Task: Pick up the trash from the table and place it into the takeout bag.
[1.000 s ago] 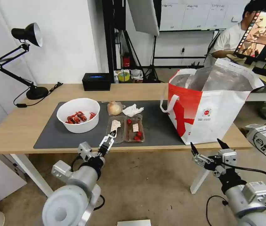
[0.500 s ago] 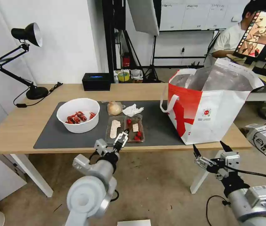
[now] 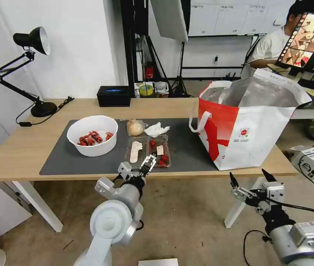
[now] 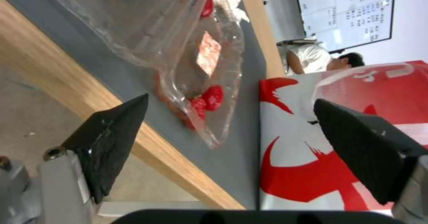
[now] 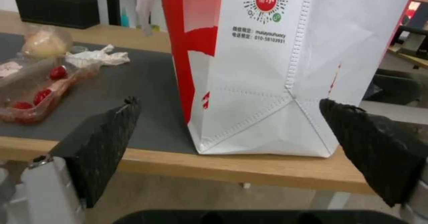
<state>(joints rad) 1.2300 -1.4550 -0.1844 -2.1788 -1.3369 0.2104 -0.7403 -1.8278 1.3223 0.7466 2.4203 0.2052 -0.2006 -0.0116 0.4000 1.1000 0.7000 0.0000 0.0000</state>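
Observation:
On the dark mat (image 3: 190, 147) of the table (image 3: 20, 151) stand the white bowl (image 3: 92, 135) of red shells, the clear hinged tray (image 3: 148, 150) with red scraps, the crumpled tissue (image 3: 157, 129) and the small clear bag with a beige lump (image 3: 135, 127). The red-and-white takeout bag (image 3: 249, 125) stands open at the table's right end. My left gripper (image 3: 149, 161) is open at the tray's near edge; in the left wrist view the left gripper (image 4: 230, 99) has the tray's (image 4: 196, 50) right half between its spread fingers. My right gripper (image 3: 248, 173) is held open in front of the table edge, above table height, facing the bag (image 5: 267, 67).
A black box (image 3: 114, 96) and a black desk lamp (image 3: 34, 74) stand at the table's back left. A small carton (image 3: 312, 162) lies on the floor to the right. A person sits at a monitor behind the bag.
My left arm has swung right along the table's front edge, from the tray's left half to its right half. The right gripper has sunk slightly.

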